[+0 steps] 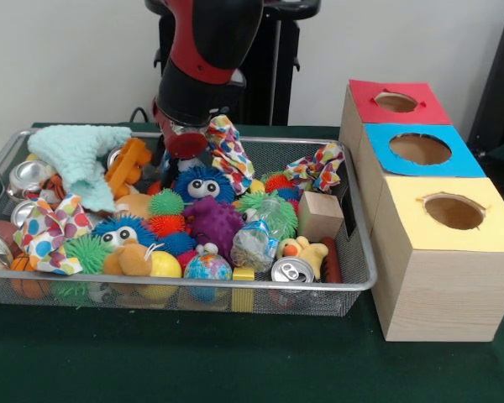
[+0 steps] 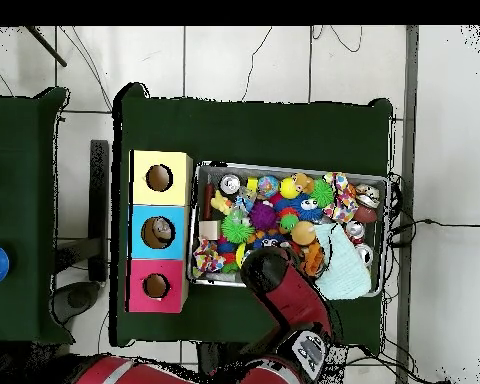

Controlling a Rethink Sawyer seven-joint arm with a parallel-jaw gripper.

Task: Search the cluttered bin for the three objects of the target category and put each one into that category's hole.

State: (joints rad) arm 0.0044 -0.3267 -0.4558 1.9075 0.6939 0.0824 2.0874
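The wire mesh bin (image 1: pixel 193 288) is full of toys. One wrinkly clear plastic film bundle (image 1: pixel 254 243) lies near the bin's front right, beside a green spiky ball. Another bundle shows at my gripper. The red-topped box's hole (image 1: pixel 396 102) is at the far end of the box row, right of the bin; it also shows in the overhead view (image 2: pixel 156 286). My gripper (image 1: pixel 187 149) hangs low over the bin's back middle, left of and behind the front bundle. A polka-dot cloth (image 1: pixel 228 149) rises right beside it. The overhead view shows the gripper (image 2: pixel 262 262) at the bin's back edge.
The blue-topped box (image 1: pixel 420 149) and yellow-topped box (image 1: pixel 454 211) stand in front of the red one. In the bin lie a teal knitted cloth (image 1: pixel 80 151), drink cans (image 1: pixel 292 270), a wooden block (image 1: pixel 321 216), polka-dot cloths (image 1: pixel 46 235) and fuzzy balls (image 1: pixel 200 186).
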